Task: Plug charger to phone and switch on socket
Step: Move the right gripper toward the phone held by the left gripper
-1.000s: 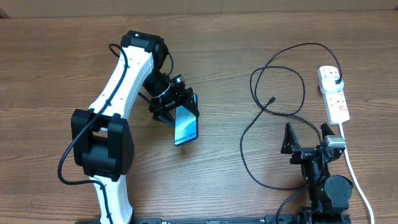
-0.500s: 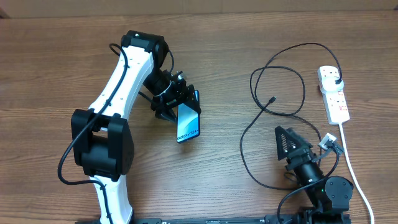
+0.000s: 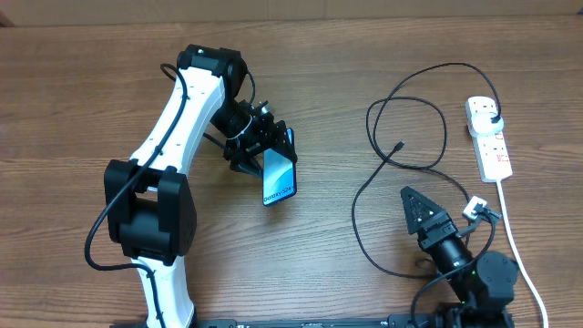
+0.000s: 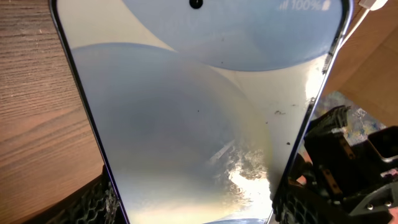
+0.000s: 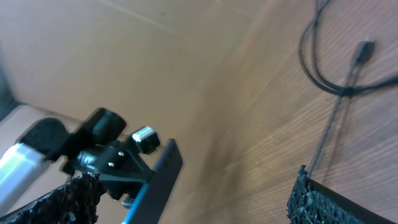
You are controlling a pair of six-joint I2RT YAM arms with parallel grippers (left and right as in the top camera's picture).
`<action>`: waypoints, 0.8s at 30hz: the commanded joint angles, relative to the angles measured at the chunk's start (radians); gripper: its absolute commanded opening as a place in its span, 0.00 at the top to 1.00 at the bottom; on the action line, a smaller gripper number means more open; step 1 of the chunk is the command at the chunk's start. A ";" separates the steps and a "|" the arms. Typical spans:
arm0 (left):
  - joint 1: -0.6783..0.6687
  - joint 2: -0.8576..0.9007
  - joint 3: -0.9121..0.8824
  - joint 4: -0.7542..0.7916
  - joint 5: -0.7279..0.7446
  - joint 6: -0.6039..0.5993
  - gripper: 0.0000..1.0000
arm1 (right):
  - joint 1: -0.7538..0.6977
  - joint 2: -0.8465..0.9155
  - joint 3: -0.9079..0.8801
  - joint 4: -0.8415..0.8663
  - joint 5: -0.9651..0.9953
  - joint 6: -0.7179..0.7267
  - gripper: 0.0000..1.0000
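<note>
My left gripper (image 3: 258,148) is shut on the phone (image 3: 279,176), holding it tilted above the table at centre left; its light-blue screen fills the left wrist view (image 4: 199,106). The charger, a thin black cable (image 3: 383,187), loops on the right, its small connector tip (image 3: 399,146) lying free on the wood and its white plug (image 3: 493,119) in the socket (image 3: 489,141), a white power strip at the far right. My right gripper (image 3: 421,211) is open and empty, near the front right, pointing left. The right wrist view shows the connector tip (image 5: 365,47) and the phone's edge (image 5: 158,180).
The power strip's thick white cord (image 3: 521,260) runs down the right side toward the front edge, close to the right arm's base. A cardboard wall (image 3: 291,9) borders the back of the wooden table (image 3: 82,100).
My left gripper has carried the phone slightly right. My right gripper has swung from facing up-table to pointing left and tilted, staying open.
</note>
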State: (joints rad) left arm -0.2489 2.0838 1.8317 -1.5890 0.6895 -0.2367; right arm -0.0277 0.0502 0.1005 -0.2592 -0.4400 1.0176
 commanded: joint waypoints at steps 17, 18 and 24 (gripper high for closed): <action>0.000 0.003 0.029 0.117 0.048 -0.138 0.42 | 0.114 0.545 0.597 -0.434 0.009 -0.076 0.01; 0.000 0.003 0.029 0.118 0.048 -0.138 0.43 | 0.138 0.555 0.597 -0.426 0.010 -0.076 0.01; 0.000 0.003 0.029 0.136 0.047 -0.150 0.42 | 0.217 0.584 0.594 -0.338 0.015 -0.077 0.00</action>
State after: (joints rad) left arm -0.2489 2.0838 1.8324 -1.4616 0.7002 -0.3676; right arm 0.1646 0.6281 0.6682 -0.6388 -0.4179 0.9432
